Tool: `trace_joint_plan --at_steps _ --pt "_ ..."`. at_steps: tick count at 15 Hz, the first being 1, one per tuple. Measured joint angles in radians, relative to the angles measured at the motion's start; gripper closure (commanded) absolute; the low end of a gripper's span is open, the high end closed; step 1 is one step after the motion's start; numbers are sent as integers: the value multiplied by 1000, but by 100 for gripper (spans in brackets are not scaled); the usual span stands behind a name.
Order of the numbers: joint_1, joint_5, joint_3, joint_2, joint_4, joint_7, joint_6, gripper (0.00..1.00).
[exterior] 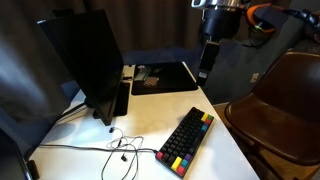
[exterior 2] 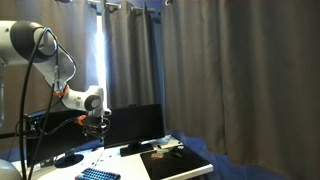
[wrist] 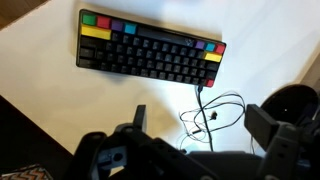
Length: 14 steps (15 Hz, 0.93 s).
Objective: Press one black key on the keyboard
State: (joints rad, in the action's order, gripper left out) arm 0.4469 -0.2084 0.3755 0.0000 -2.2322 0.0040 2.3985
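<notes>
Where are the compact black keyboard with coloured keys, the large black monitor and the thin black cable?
Compact black keyboard (wrist: 150,57): wrist view, middle black keys.
Large black monitor (exterior: 80,58): in an exterior view, panel middle.
Thin black cable (wrist: 201,100): wrist view, near keyboard.

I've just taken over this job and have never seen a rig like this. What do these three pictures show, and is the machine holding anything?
It is a single robot arm with a two-fingered gripper at its end. Two pictures come from cameras standing in the room. The third comes from a camera on the wrist, looking down past the gripper. On the white table are the keyboard, mostly black with coloured keys along one edge and at the ends, a monitor, a black desk mat and a thin cable. The gripper is open, holds nothing and hangs above the table, touching no key.
</notes>
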Motion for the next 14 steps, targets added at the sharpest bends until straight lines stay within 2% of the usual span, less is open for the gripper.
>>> trace_joint_plan --at_steps 5,14 --pt "-1 -110 -2 -115 -72 -103 0 0" --pt "-1 -112 -2 -116 -78 -108 0 0"
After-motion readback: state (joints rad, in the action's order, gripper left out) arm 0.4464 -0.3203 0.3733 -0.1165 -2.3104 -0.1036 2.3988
